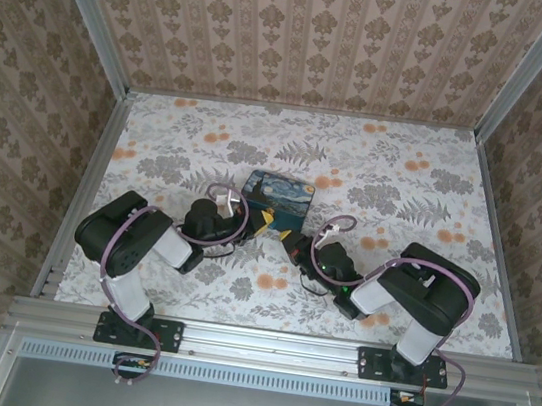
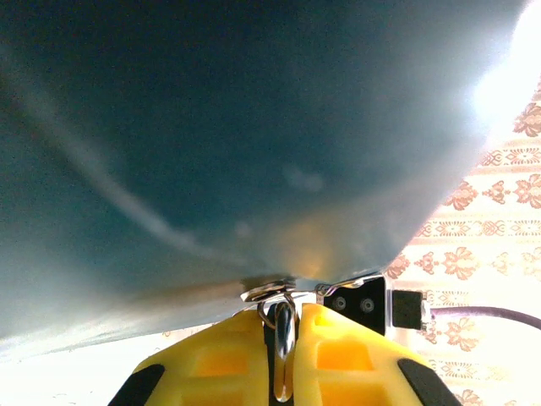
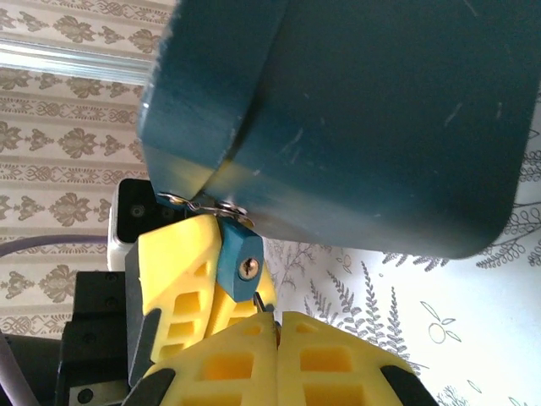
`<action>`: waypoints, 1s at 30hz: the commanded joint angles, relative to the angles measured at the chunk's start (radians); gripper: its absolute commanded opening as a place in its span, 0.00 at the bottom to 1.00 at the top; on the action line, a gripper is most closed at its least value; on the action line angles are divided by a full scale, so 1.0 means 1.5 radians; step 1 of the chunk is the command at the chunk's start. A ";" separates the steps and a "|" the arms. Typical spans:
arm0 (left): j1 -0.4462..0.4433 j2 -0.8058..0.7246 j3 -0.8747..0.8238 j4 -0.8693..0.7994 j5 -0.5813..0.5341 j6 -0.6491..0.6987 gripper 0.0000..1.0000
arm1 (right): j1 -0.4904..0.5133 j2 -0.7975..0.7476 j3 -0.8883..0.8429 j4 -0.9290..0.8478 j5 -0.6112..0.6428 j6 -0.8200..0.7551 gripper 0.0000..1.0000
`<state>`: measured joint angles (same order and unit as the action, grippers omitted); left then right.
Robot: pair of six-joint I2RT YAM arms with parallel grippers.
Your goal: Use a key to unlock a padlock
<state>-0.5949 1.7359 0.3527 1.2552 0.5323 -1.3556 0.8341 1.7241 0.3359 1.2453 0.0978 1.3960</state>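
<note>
1. Okay, from up top, both arms meet at the near corner of the painted box [image 1: 277,194] in the middle of the flowered table [image 1: 435,186]. The left gripper [image 1: 256,223] and right gripper [image 1: 293,243] are nose to nose, just apart.
2. Over to the left wrist view: the left gripper's yellow fingers [image 2: 228,355] are clamped together on the metal shackle [image 2: 284,331]. It rises out of the seam between them to the hasp [image 2: 269,294] on the box's lower edge.
3. Right wrist view, and there's the padlock [image 3: 239,260], small and blue, hanging just below the box's corner. It's pressed against the left gripper's finger on its left side, with the keyhole [image 3: 247,268] facing the camera.
4. The right gripper's fingers [image 3: 338,364] are closed tight, their seam pointing straight up at the padlock. A thin dark sliver, the key [image 3: 265,303], pokes out of that seam.
5. The key's tip sits right at the lower edge of the padlock body, just below the keyhole and not in it. Whether metal touches metal there is too small to tell.
</note>
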 commanded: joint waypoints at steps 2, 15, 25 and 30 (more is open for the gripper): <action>-0.004 -0.024 0.010 0.014 0.016 -0.001 0.00 | -0.007 0.013 0.019 -0.008 -0.005 0.010 0.00; -0.007 -0.022 0.011 0.014 0.016 0.000 0.00 | -0.018 0.016 0.028 -0.010 -0.017 0.010 0.00; -0.009 -0.016 0.010 0.013 0.011 0.005 0.00 | -0.020 0.008 0.041 -0.020 -0.033 0.005 0.00; -0.010 -0.014 0.010 0.013 0.006 0.005 0.00 | -0.018 0.004 0.049 -0.025 -0.041 0.003 0.00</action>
<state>-0.5968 1.7359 0.3527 1.2552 0.5167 -1.3552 0.8066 1.7355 0.3763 1.2034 0.0673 1.3956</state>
